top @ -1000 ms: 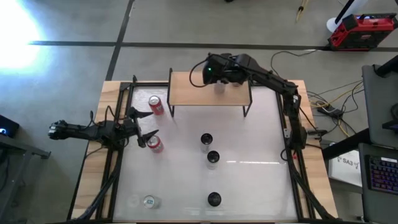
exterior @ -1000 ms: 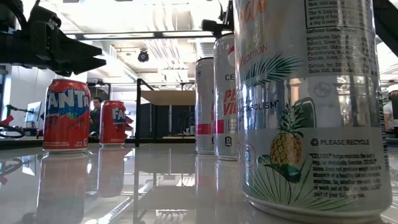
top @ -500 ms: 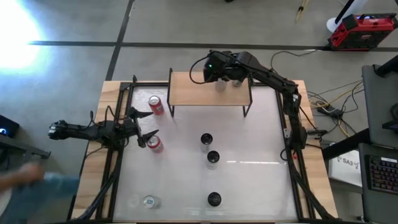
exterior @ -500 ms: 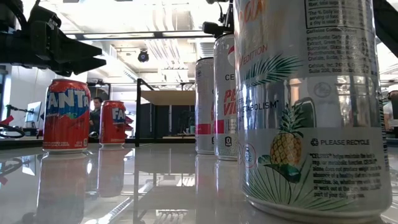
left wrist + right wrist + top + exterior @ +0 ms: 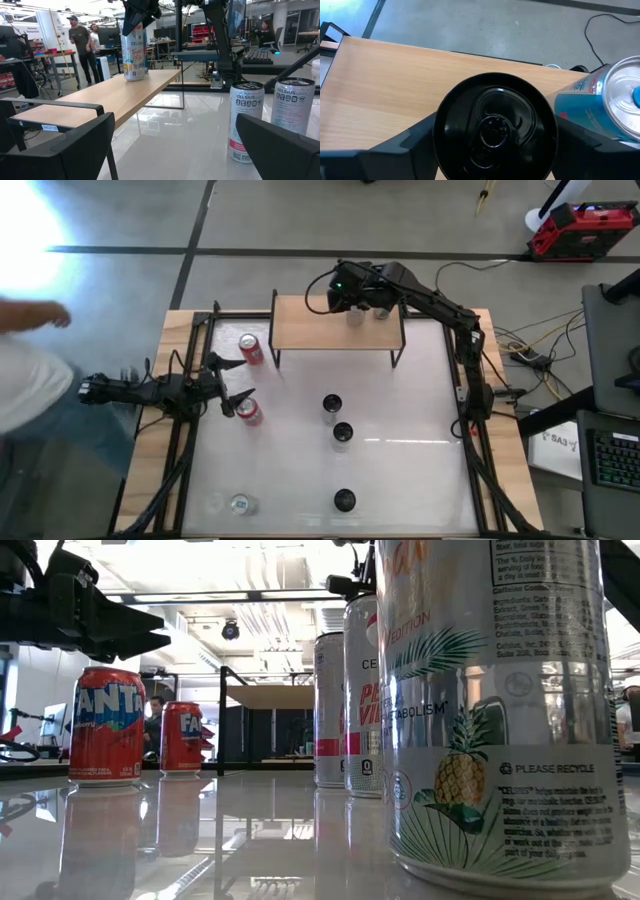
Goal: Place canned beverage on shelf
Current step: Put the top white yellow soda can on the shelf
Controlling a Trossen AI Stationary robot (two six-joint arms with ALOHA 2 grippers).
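The shelf [image 5: 320, 328] stands at the table's far edge. On it stand a black-topped can [image 5: 494, 132] and a blue can [image 5: 612, 97] beside it. My right gripper [image 5: 352, 302] is over the shelf, shut on the black-topped can; it also shows in the left wrist view [image 5: 140, 17] on top of that can [image 5: 133, 55]. My left gripper [image 5: 232, 385] is open and empty at the table's left, between two red Fanta cans [image 5: 250, 412] [image 5: 250, 347] that stand on the table. My right gripper holds the black-topped can by its upper part [image 5: 440, 125], one finger [image 5: 405, 147] on each side. The fingers come from above, pointing down. The can stands upright with its base on the shelf top [image 5: 132, 79].
Three dark-topped Celsius cans [image 5: 331, 405] [image 5: 343, 432] [image 5: 344, 500] stand in the table's middle and near part, and a clear-topped can [image 5: 240, 503] at the near left. A person [image 5: 30, 370] stands by the table's left side. The shelf's left half [image 5: 300, 325] is bare.
My right arm has shifted a little toward the table's far edge, and the second can on the shelf now shows beside it. A person has come in at the table's left side. The cans on the table have stayed where they were.
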